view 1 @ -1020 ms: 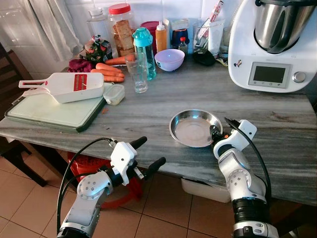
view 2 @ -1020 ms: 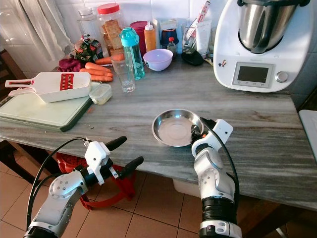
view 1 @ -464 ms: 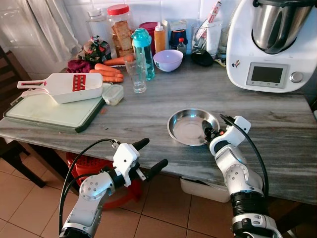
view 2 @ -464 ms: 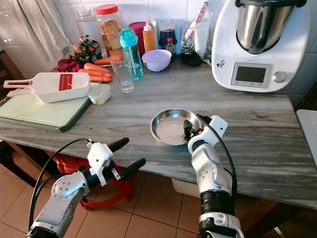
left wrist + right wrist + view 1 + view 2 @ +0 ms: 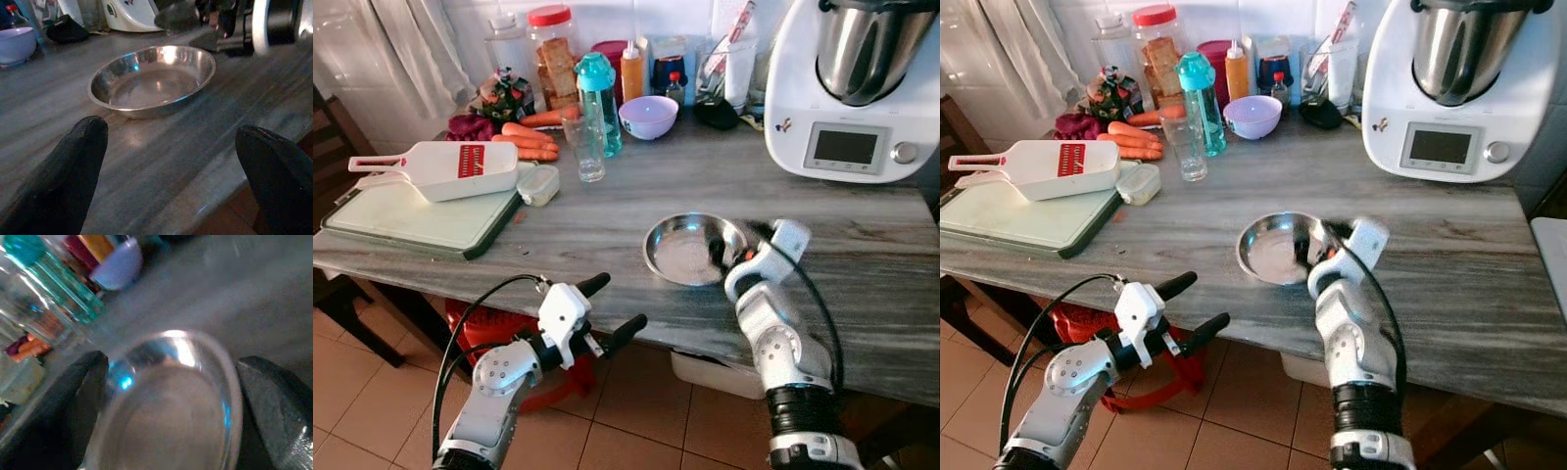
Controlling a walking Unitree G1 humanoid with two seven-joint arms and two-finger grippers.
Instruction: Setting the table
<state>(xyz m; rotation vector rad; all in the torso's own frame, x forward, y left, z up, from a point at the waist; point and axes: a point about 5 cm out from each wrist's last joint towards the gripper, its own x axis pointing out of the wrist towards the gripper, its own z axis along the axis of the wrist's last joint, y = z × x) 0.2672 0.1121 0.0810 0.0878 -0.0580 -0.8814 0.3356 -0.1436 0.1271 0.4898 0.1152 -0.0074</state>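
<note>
The steel bowl (image 5: 693, 249) sits mid-frame on the counter near its front edge — the right gripper (image 5: 729, 257), fingers spread wide, is at its right rim; the left gripper (image 5: 607, 305) hangs open, lower left.

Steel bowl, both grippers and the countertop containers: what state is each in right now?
Steel bowl: upright on the counter, empty.
Right gripper: open, at the bowl's right rim.
Left gripper: open, holding nothing, in front of the counter edge.
Drinking glass: upright, empty.
Teal bottle: upright, capped.
Purple bowl: upright.
Slicer: lying on the cutting board.
</note>
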